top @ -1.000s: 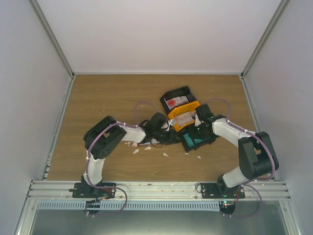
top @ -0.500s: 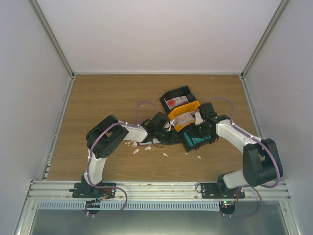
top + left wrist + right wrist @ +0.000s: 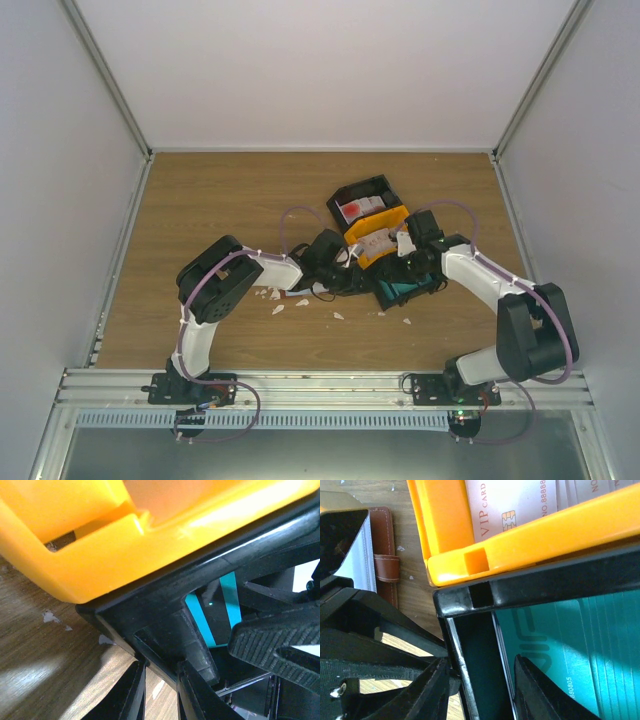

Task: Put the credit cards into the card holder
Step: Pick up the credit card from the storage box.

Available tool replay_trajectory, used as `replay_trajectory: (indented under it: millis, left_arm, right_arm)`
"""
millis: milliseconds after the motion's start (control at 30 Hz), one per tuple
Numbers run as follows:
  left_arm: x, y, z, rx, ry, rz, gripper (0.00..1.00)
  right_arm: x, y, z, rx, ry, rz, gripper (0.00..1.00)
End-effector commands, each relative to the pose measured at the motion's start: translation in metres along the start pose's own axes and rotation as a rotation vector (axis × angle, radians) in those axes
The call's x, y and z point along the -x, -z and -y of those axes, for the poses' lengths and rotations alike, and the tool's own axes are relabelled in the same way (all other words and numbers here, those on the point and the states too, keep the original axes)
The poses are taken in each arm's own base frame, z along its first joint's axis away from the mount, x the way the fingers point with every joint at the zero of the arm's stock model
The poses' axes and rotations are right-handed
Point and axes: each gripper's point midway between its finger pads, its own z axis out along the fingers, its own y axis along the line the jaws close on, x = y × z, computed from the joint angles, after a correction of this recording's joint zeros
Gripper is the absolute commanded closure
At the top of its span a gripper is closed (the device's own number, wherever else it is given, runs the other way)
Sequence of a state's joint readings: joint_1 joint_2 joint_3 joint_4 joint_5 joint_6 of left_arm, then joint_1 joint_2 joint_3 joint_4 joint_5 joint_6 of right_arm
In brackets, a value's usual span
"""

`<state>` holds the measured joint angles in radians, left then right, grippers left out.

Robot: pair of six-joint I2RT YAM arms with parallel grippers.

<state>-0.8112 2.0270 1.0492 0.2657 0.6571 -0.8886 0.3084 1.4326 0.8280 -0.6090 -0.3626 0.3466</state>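
The card holder (image 3: 384,555) lies on the table (image 3: 220,200) just left of the bins. Its brown cover and strap show beside a pale blue-grey face, and it is partly hidden under the left arm; no card is visible in it. The credit cards are all in bins: a teal stack (image 3: 580,640) in the near black bin (image 3: 465,600), whitish-pink VIP cards (image 3: 520,505) in the yellow bin (image 3: 545,535) resting on its far edge, and red-and-white ones (image 3: 358,207) in the far black bin (image 3: 372,186). The right gripper (image 3: 481,670) is partly open and holds nothing, with one finger outside the near bin's left wall and the other inside over the teal cards. The left gripper (image 3: 161,672) sits at that bin's outer corner. Its fingers are a narrow gap apart with the bin's edge and some wood between them, and nothing seems pinched. Over the last second the right elbow has swung out to the right and the wrist has settled over the bins, while the left arm has edged slightly right. In the last half second both have barely moved. This looks like a lineup for a teal card, with no card lifted yet. White scraps (image 3: 278,309) lie nearer on the wood.
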Motion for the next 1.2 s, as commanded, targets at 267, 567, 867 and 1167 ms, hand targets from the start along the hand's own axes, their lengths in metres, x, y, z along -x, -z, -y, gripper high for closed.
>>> replay_trajectory:
  millis: [267, 567, 867, 1167]
  left_arm:
    - [0.003, -0.004, 0.014, -0.034, -0.055, 0.008, 0.79]
    - [0.003, -0.003, 0.015, -0.035, -0.063, 0.008, 0.78]
    - [0.003, -0.004, 0.019, -0.056, -0.075, 0.006, 0.76]
    - [0.002, -0.004, 0.017, -0.051, -0.071, 0.002, 0.77]
  right_arm:
    - [-0.01, -0.011, -0.006, 0.06, 0.032, -0.063, 0.62]
    - [-0.005, 0.001, -0.008, 0.041, 0.056, -0.032, 0.79]
    - [-0.008, -0.005, -0.006, 0.04, 0.062, -0.056, 0.7]
    - [-0.009, -0.009, -0.013, 0.09, 0.072, -0.071, 0.69]
